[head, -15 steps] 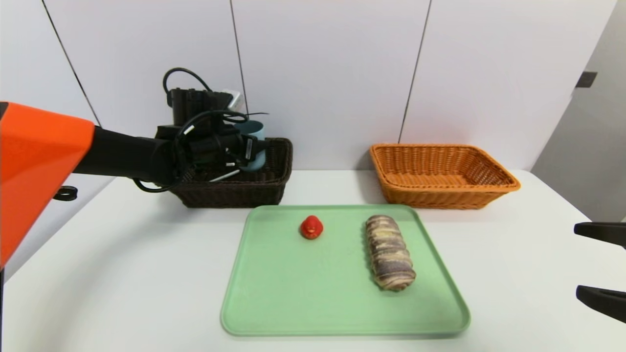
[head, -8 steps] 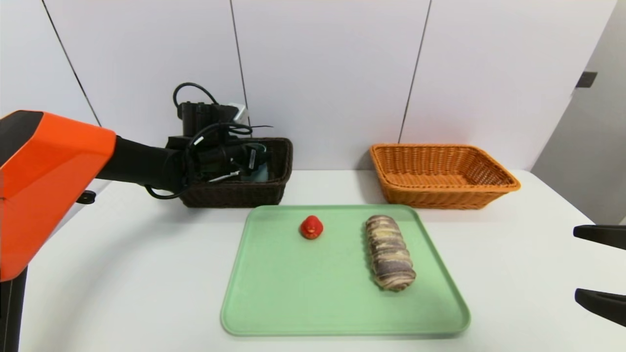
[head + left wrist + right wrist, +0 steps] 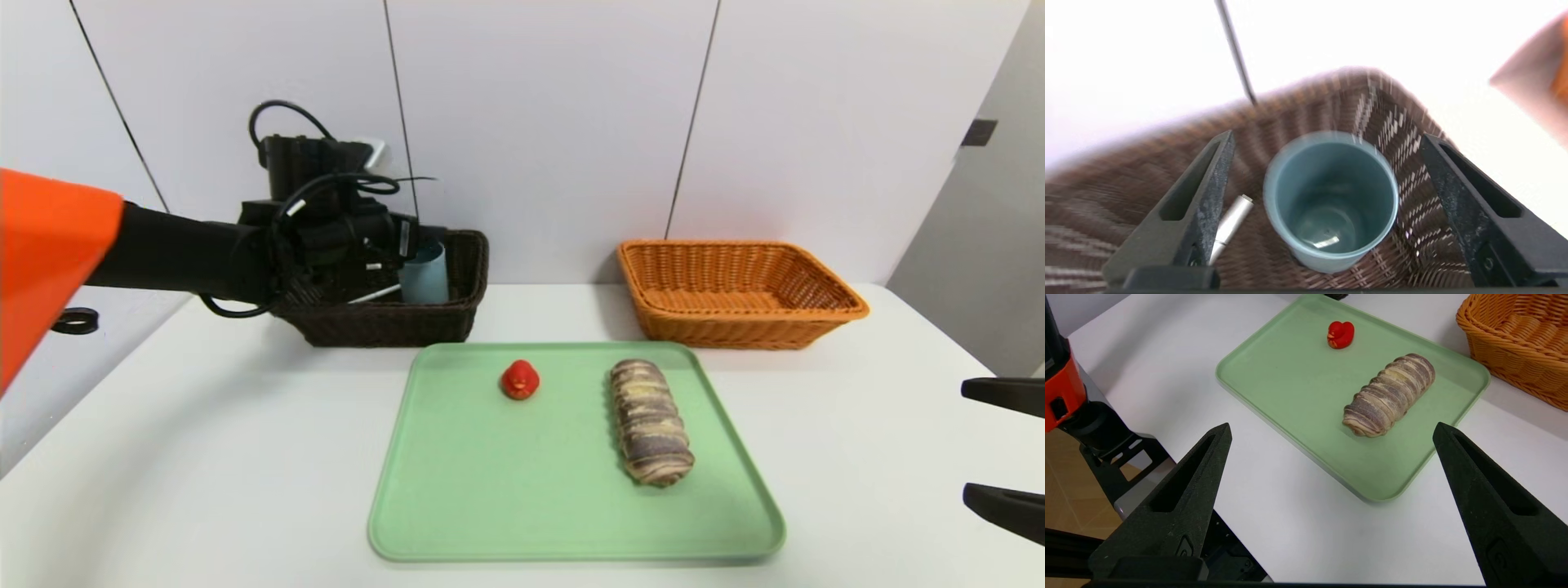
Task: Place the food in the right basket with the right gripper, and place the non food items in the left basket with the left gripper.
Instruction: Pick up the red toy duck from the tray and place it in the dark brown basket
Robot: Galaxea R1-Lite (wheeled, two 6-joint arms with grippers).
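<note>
The left gripper [image 3: 1327,175] hangs over the dark basket [image 3: 441,314] at the back left of the tabletop [image 3: 204,457], jaws spread wide with nothing between them but air. Right below, a blue cup [image 3: 1331,200] stands upright inside that basket, clear of both jaws, its mouth open to the wrist camera. Beside the cup, down on the basket floor, lies a silver pen-like stick [image 3: 1231,224], close to one jaw; whether it touches the cup I cannot tell. From the head view the cup [image 3: 424,273] peeks over the basket rim just past the arm's black wrist. Out front sits the green tray [image 3: 490,506], and on it a small red duck [image 3: 520,380] near the back edge and a striped bread roll [image 3: 651,420] lying lengthwise on the right side, the two well apart. The orange basket [image 3: 735,327] waits at the back right, beyond the tray's far corner. The right gripper [image 3: 1331,449] is parked off at the right edge of the tabletop, jaws fully released, looking across at the tray, the roll [image 3: 1390,396] and the duck [image 3: 1340,335].
</note>
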